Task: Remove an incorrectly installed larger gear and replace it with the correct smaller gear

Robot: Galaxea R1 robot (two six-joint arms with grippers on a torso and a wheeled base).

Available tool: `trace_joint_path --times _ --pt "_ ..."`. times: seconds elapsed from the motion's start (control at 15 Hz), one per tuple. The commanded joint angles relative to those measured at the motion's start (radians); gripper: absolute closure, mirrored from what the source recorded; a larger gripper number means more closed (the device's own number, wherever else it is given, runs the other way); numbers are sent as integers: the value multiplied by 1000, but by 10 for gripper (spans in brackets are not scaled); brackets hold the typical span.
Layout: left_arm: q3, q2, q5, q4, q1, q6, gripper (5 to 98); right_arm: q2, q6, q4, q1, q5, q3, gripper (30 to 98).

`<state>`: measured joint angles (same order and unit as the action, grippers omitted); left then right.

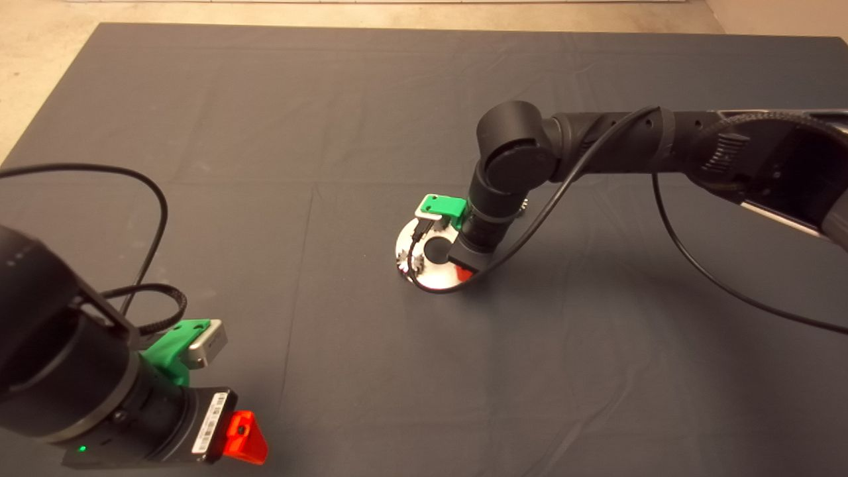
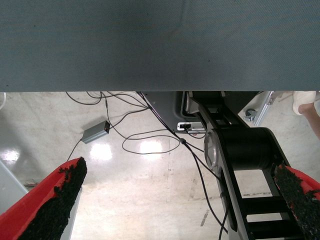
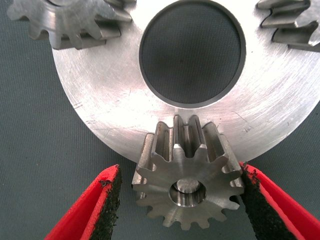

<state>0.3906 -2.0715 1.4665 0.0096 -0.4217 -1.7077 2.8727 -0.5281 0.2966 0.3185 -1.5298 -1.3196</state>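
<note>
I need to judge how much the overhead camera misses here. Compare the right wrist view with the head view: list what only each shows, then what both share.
Only the right wrist view shows the gear teeth: a gear seated on a pin at the edge of the round metal plate, sitting between the right gripper's open fingers, plus parts of two other gears at the plate's rim.

Only the head view shows the left gripper parked at the mat's lower left, and the right arm reaching in.

Both show the plate with its dark centre hole on the dark mat.
</note>
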Motion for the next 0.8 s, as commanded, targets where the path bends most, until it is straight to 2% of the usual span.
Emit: trace_joint_path --times 0.0,0.47,0.6,0.73 --pt "-17 4 5 1 -12 2 61 9 3 29 19 -128 -7 679" --pt "-18 4 5 1 -12 2 61 6 3 29 19 -128 -2 679" --pt "-17 4 5 1 -12 2 61 4 3 27 21 -128 2 730" --pt "-18 4 5 1 -12 2 61 -1 3 26 22 -128 4 731"
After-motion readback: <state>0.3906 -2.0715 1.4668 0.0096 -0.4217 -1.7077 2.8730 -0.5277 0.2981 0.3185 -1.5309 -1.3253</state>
